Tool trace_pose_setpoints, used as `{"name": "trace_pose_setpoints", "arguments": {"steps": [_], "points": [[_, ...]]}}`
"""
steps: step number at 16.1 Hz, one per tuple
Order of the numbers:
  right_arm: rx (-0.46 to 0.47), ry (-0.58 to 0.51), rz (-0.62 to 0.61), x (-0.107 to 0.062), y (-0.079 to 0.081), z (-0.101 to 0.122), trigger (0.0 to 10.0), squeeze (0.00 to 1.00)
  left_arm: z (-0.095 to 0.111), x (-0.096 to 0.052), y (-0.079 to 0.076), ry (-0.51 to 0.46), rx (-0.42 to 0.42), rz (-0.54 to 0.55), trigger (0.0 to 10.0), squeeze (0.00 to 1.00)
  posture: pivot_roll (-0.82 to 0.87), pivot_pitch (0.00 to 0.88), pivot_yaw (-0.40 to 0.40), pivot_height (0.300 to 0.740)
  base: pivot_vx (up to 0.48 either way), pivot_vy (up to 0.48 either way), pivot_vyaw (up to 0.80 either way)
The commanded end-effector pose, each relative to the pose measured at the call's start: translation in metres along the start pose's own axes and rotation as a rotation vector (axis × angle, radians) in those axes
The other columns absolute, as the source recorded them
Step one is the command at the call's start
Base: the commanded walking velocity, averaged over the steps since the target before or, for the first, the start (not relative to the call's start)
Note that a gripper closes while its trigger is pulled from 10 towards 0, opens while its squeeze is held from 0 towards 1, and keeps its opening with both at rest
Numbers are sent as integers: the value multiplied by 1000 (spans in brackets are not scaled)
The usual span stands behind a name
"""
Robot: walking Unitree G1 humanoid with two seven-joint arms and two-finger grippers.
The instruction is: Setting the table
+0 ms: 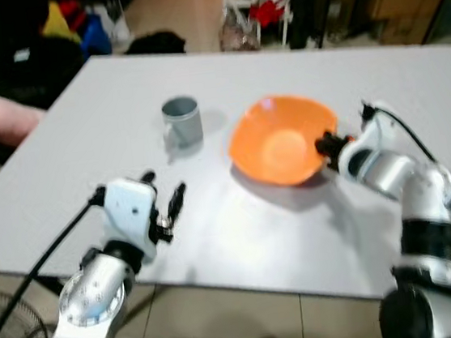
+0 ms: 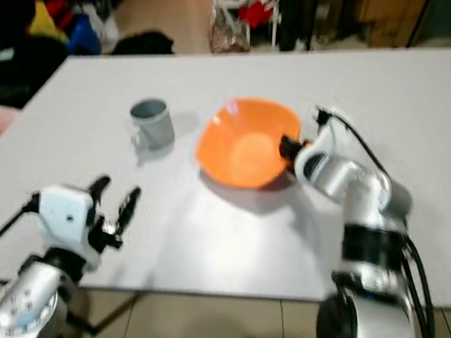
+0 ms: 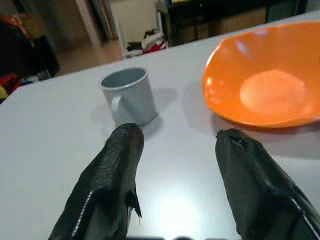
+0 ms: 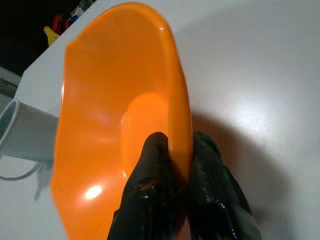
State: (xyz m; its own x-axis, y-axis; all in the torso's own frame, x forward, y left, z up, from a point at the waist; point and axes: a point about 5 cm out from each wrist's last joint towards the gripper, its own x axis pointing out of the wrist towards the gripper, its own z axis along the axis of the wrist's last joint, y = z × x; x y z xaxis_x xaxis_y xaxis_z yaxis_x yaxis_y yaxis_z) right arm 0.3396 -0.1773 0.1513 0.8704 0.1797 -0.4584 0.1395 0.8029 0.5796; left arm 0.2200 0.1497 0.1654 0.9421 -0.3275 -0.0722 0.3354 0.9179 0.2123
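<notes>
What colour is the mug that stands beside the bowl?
The mug is plain grey, seen best in the left wrist view, next to the orange bowl.

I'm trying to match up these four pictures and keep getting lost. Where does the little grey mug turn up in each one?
Left eye view: the grey mug stands on the white table, left of the orange bowl.
Right eye view: same place, left of the bowl.
Left wrist view: beyond the open left tool, beside the bowl.
Right wrist view: a sliver at the picture's edge, behind the bowl pinched by the right tool.
Shared landmark: the orange bowl.
</notes>
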Motion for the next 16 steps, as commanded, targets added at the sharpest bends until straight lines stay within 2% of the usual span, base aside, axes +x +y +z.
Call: {"name": "trace_pose_setpoints", "arguments": {"steps": [1,4,7,11,13,16], "points": [[15,-17,30,3,7,5,10000,0,6,-1,-2,-18,9,-27,10000,0,-41,18,30,740,0,0,0],[101,-7,38,20,7,6,10000,0,9,-3,-5,-13,10,-91,10000,0,-35,24,35,740,0,0,0],[156,-29,38,40,15,13,10000,0,9,-4,-5,4,16,-117,10000,0,-18,38,46,740,0,0,0],[338,29,56,54,24,3,10000,0,10,-9,-11,37,19,-212,10000,0,-1,59,52,740,0,0,0],[360,43,69,55,28,3,10000,0,10,-10,-13,42,14,-244,10000,0,2,62,52,740,0,0,0],[350,82,122,58,44,2,10000,0,13,-8,-14,40,14,-258,10000,0,3,65,51,740,0,0,0]]}}
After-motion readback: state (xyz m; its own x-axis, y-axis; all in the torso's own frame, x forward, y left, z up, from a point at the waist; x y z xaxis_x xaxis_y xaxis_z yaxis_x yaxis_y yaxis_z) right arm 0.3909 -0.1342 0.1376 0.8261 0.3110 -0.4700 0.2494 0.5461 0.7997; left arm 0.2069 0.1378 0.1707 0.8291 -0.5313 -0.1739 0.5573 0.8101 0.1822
